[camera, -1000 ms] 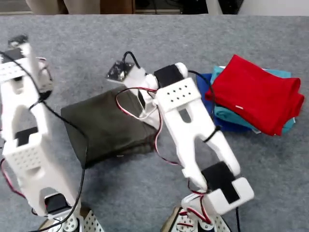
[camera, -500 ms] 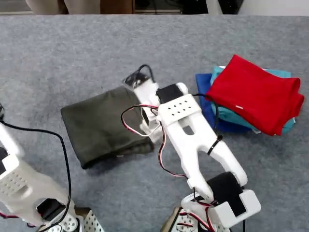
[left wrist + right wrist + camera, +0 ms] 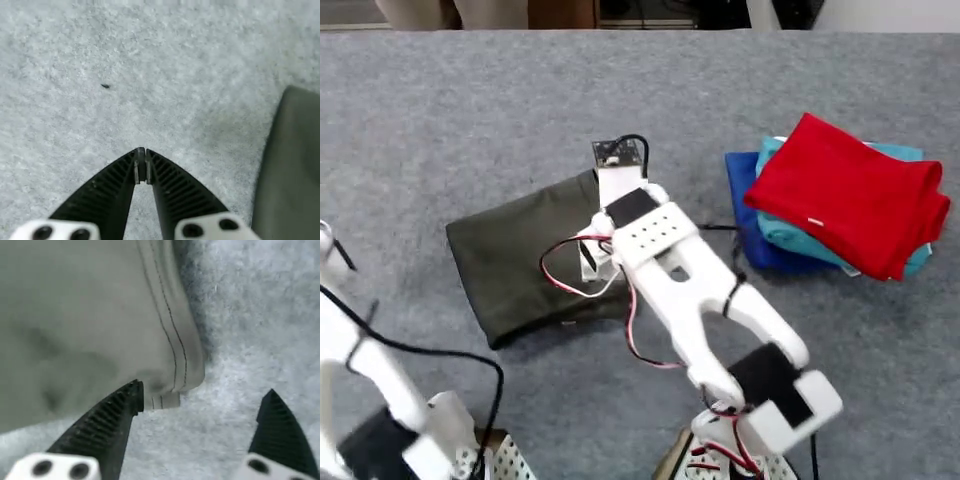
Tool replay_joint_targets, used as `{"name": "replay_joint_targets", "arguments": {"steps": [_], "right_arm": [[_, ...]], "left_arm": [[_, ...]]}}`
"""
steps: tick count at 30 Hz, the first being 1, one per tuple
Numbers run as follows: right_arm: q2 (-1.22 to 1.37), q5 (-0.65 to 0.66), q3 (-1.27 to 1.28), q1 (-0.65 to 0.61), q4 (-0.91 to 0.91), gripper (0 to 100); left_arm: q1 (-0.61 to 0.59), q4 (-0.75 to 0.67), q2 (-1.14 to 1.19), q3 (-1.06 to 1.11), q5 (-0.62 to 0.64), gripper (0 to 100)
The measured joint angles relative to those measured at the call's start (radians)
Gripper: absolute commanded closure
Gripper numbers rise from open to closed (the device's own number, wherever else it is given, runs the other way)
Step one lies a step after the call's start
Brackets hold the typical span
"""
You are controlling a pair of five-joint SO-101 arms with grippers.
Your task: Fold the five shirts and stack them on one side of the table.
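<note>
A folded olive shirt (image 3: 515,260) lies left of the table's middle. My right arm (image 3: 660,235) leans over its right edge. In the right wrist view my right gripper (image 3: 202,392) is open, one finger on the olive shirt's (image 3: 75,315) hemmed corner, the other over bare carpet. A red shirt (image 3: 845,195) tops a stack of a teal shirt (image 3: 790,235) and a blue shirt (image 3: 745,210) at the right. My left arm (image 3: 370,370) sits low at the front left. Its gripper (image 3: 141,160) is shut on nothing above the carpet, with the olive shirt (image 3: 292,165) off to one side.
Grey carpet (image 3: 470,110) covers the whole table, with open room at the back and far left. Red and black cables (image 3: 570,265) hang from my right arm over the olive shirt.
My left arm has pulled back from beside the olive shirt to the front left corner. My right arm has turned its gripper, and its wrist now sits over the shirt's right edge.
</note>
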Motion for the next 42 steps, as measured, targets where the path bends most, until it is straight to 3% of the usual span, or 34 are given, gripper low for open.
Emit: {"name": "replay_joint_targets", "arguments": {"steps": [17, 19, 25, 29, 42], "right_arm": [[0.427, -0.221, -0.334, -0.084, -0.003, 62.8], [0.451, -0.224, -0.354, -0.086, -0.003, 67.4], [0.489, -0.224, -0.381, -0.084, -0.002, 93.8], [0.497, -0.207, -0.387, -0.083, 0.0, 99.5], [0.477, -0.086, -0.442, -0.018, 0.087, 99.5]], "left_arm": [[0.003, -0.051, -0.087, 0.041, 0.0, 98], [0.003, -0.051, -0.087, 0.041, 0.0, 98], [0.003, -0.051, -0.087, 0.041, 0.0, 98], [0.003, -0.051, -0.087, 0.041, 0.0, 98], [0.003, -0.051, -0.087, 0.041, -0.032, 98]]}}
